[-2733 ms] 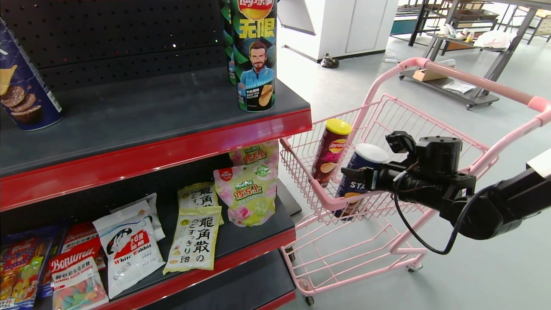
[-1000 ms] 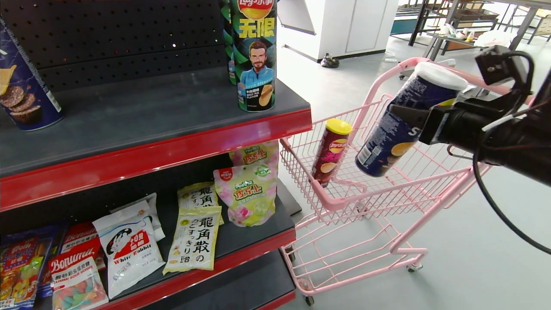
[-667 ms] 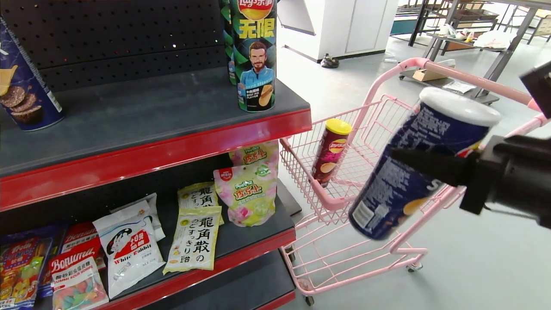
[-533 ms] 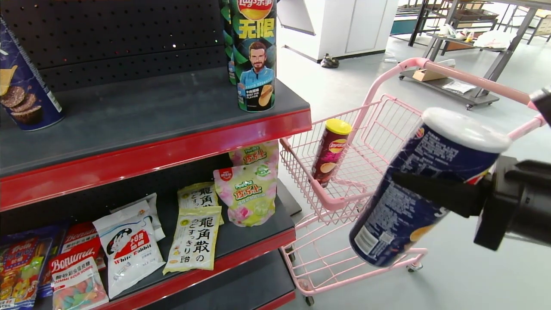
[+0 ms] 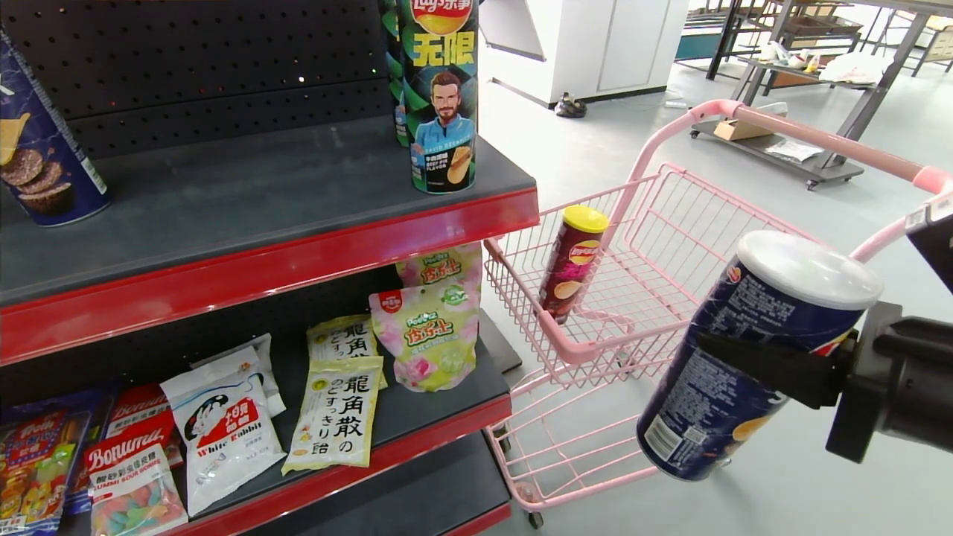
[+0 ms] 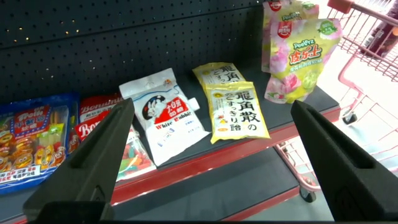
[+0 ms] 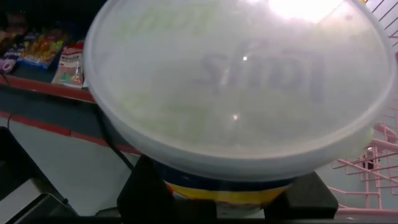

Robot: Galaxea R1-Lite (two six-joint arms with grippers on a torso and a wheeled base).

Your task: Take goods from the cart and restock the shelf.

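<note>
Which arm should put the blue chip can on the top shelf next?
Right. The right gripper has its jaws clamped on the blue can, clear of the cart; the left gripper, jaws open and empty, faces snack bags.

The shelf (image 5: pixel 186 67) is taking up the 9 o'clock side of the head view, and the cart (image 5: pixel 595 350) is standing just beside its end, at 3 o'clock. A chip can (image 5: pixel 572 260) is leaning in the basket corner nearest the shelf. The right tool (image 5: pixel 726 353) is holding a second can (image 5: pixel 759 298) tilted in the air, toward 4 o'clock from the basket. On the upper board (image 5: pixel 246 193), two tall cans are standing one behind the other at the 3 o'clock end and a third can (image 5: pixel 41 164) at the 9 o'clock end. Snack bags (image 5: pixel 339 413) are lying on the lower board (image 5: pixel 417 406).
</note>
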